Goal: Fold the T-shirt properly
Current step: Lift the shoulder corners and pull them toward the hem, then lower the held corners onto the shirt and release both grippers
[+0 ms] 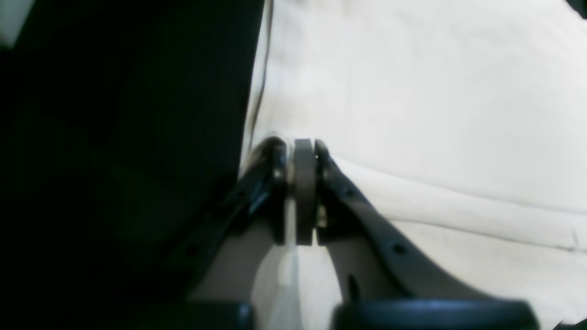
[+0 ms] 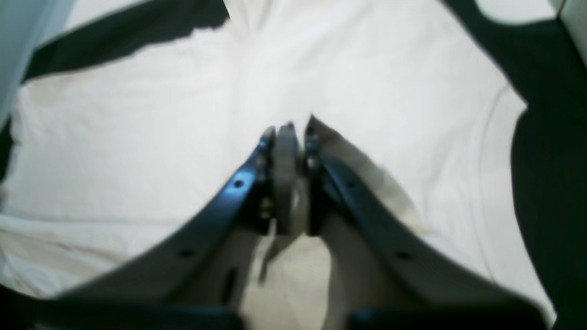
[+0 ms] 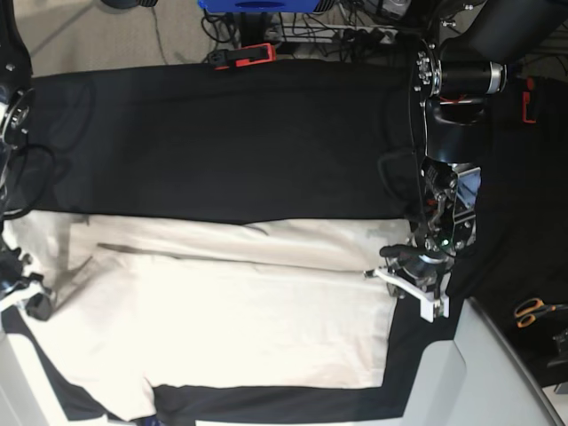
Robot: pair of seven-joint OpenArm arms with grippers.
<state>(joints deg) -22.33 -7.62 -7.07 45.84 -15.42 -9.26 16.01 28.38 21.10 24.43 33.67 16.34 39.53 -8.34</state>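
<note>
**Mia:** Left pincer (image 1: 302, 151) first. What is it doing?

**Ben:** It is squeezing its two fingers together. They are pinching the edge of the T-shirt (image 1: 412, 114). A bit of the pale cloth is sticking up between them.

**Mia:** Where is the rest of the shirt lying?

**Ben:** Most of it is spreading out to one side of that pincer and past its tips. On the other side the black tablecloth (image 1: 114, 137) is showing.

**Mia:** And the right pincer (image 2: 293, 130)?

**Ben:** Its fingers are sitting very close, with only a thin gap. The picture is blurry, so I cannot tell if they are holding any cloth. The shirt is lying under it and all around its tips.

**Mia:** What is the top camera showing?

**Ben:** The shirt (image 3: 222, 302) is lying flat on the black tablecloth (image 3: 222, 142), stretching between the two pincers. Orange scissors (image 3: 532, 311) are lying well away, beyond the left pincer (image 3: 417, 266).
</note>
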